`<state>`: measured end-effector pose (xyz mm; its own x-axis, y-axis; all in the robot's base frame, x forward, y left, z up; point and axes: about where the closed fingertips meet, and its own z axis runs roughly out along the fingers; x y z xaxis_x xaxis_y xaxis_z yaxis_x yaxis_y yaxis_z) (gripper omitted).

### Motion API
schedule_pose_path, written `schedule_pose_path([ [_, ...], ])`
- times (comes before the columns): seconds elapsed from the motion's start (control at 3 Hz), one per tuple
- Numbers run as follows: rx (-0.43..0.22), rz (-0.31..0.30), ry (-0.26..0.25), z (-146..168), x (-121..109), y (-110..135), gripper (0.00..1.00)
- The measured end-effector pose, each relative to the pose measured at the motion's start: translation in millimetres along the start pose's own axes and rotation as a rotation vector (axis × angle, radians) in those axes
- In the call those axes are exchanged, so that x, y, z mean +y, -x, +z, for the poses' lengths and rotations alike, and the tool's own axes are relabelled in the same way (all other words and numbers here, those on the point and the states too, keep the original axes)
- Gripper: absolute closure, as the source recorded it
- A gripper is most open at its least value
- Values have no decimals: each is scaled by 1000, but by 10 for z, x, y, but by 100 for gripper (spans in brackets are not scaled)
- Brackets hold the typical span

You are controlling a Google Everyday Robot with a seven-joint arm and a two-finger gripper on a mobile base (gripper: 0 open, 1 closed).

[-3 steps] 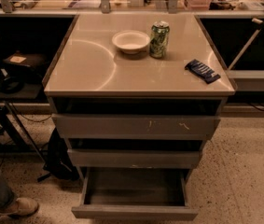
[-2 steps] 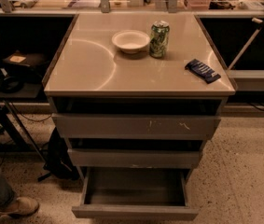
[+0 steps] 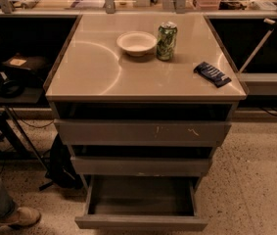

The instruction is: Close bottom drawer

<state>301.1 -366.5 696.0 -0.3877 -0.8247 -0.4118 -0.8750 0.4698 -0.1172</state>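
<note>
One of three grey drawers, the bottom drawer (image 3: 141,223) sat lowest, pulled well out toward the camera, with its plain front panel running left to right. The gripper was nowhere in view, so its state and bearing could not be told. Closing would likely need a push straight back, square to that panel.

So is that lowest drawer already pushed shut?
No, the bottom drawer stands pulled well out from the cabinet with its inside open to view, and the gripper is not in view.
</note>
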Motion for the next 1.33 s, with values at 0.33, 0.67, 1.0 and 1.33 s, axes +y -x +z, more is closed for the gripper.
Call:
schedule_pose_path([
  [0.33, 0, 0, 0, 0, 0, 0, 0],
  [0.67, -53, -4, 11, 117, 164, -104, 0],
  [1.0, -190, 74, 46, 610, 618, -478, 0],
  [1.33, -293, 103, 72, 1202, 872, -820, 0],
])
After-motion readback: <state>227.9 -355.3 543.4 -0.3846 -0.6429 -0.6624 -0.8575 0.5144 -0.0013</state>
